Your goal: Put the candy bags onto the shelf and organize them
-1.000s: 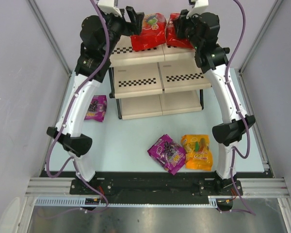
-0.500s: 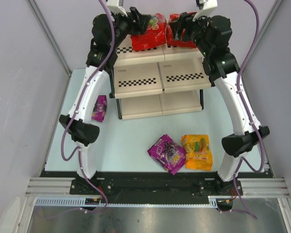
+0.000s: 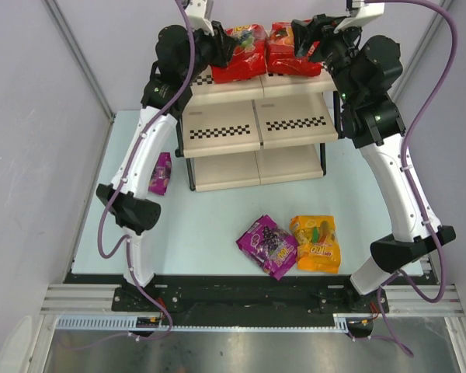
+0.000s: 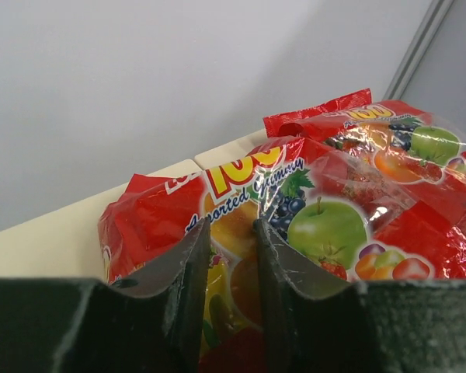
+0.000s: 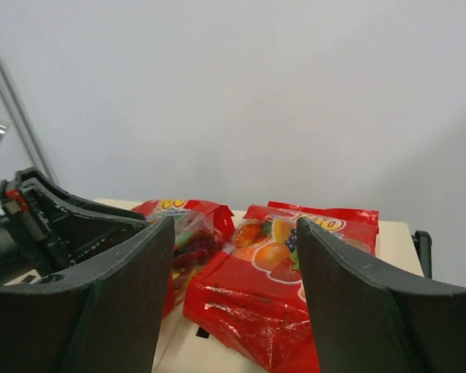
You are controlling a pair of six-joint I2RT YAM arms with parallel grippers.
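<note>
Two red candy bags lie side by side on the top tier of the shelf (image 3: pixel 217 140). My left gripper (image 3: pixel 224 47) is at the left red bag's (image 3: pixel 245 56) left edge. In the left wrist view its jaws (image 4: pixel 233 224) stand a narrow gap apart with that bag (image 4: pixel 326 229) between them. My right gripper (image 3: pixel 309 35) is open wide and empty, just short of the right red bag (image 3: pixel 289 56), which shows between its fingers (image 5: pixel 295 264). A purple bag (image 3: pixel 268 245) and the orange-yellow bag (image 3: pixel 316 242) lie on the table in front. The other purple bag (image 3: pixel 160 172) lies left of the shelf.
The shelf's middle and bottom tiers hold nothing. The left arm's forearm passes over the purple bag beside the shelf. Grey walls and metal frame posts close in the table at left, right and back. The left gripper's body (image 5: pixel 46 225) shows in the right wrist view.
The right arm has risen and swung outward; the left gripper has come down. The right gripper has drawn back to the right from its red bag. The left gripper stays at its bag. Both red bags have hardly moved.
</note>
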